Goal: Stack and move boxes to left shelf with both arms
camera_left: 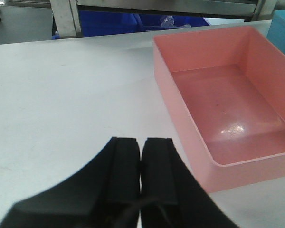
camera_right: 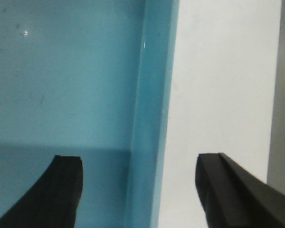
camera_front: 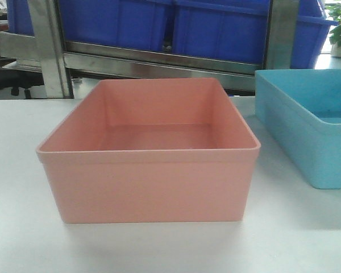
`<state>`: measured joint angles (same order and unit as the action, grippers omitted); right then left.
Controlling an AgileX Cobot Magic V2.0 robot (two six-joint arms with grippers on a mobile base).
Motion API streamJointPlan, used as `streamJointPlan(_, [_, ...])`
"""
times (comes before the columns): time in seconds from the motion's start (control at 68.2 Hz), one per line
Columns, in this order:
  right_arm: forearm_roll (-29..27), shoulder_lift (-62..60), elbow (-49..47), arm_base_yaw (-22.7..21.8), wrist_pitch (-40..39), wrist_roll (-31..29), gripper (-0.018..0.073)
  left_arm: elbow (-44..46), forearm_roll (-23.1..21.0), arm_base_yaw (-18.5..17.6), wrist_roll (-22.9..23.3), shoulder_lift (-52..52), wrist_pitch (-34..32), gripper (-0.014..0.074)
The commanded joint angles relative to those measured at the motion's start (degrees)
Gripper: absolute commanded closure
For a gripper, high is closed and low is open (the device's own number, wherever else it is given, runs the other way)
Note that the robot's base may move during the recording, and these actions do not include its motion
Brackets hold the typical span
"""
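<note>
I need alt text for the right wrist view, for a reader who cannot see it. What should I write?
The open right tool straddles one wall of the blue box, with one finger over the box's bare floor and the other over the white table. Nothing is gripped.

Left gripper [camera_left: 141, 145] pressed closed; right gripper [camera_right: 138, 166] spread wide.
</note>
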<state>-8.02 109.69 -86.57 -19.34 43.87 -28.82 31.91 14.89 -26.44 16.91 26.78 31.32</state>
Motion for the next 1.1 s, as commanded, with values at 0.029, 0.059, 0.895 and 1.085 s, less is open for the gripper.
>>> streamJointPlan(0.029, [-0.52,-0.44,-2.10,-0.49,-4.62,-0.95,0.0030,1.50,0.82,-0.43,0.33,0.07,-4.66,0.0605])
streamJointPlan(0.059, [-0.52,0.11,-2.10,-0.49,-5.00,-1.01,0.0030,1.50,0.82,-0.43,0.33,0.07,-4.66,0.0605])
streamJointPlan(0.895, [-11.25,-0.48,-2.10,-8.06,-3.06,-1.31,0.0523,1.50,0.82,-0.43,0.33,0.07,-4.66,0.0605])
streamJointPlan(1.085, [-16.66,-6.29,-2.10,-8.36,-1.02,-1.31,0.0523,1.50,0.82,-0.43,0.33,0.07,-4.66,0.0605])
